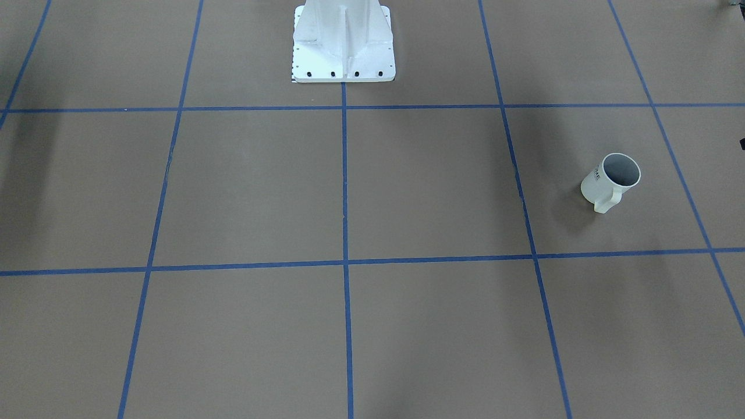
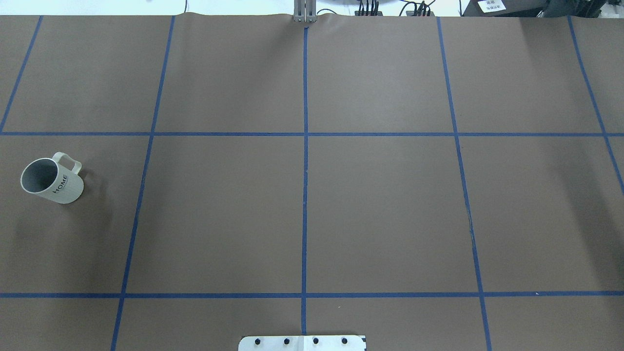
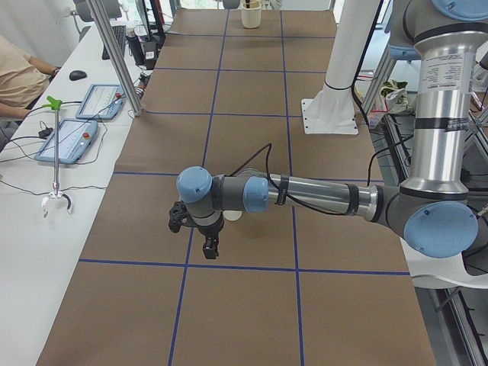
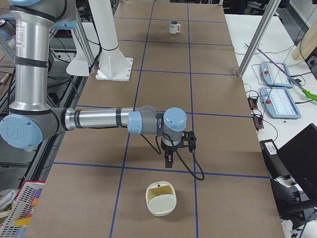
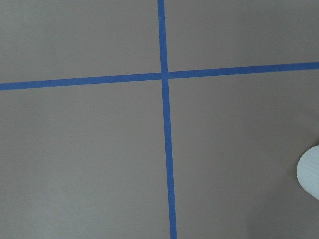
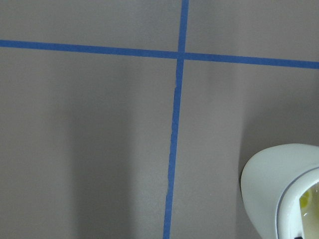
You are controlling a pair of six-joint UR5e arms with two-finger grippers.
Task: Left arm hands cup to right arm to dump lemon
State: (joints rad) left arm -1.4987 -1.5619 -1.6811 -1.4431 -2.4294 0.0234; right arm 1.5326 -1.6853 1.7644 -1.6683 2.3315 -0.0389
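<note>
Standing upright, the cup (image 2: 51,177) shows grey inside; left fingers (image 3: 210,248), right fingers (image 4: 169,161): spread wide.

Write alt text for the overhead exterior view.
A cream cup lettered HOME stands near the left edge of a brown table gridded with blue tape, its handle pointing away from the robot. The white base plate shows at the bottom edge; no arms are in view.

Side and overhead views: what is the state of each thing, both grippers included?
Cup: upright, not held, only grey inside visible.
Bin: open top, yellowish inside.
Left gripper: pointing down, holds nothing visible; open.
Right gripper: pointing down near the Bin; open.
</note>
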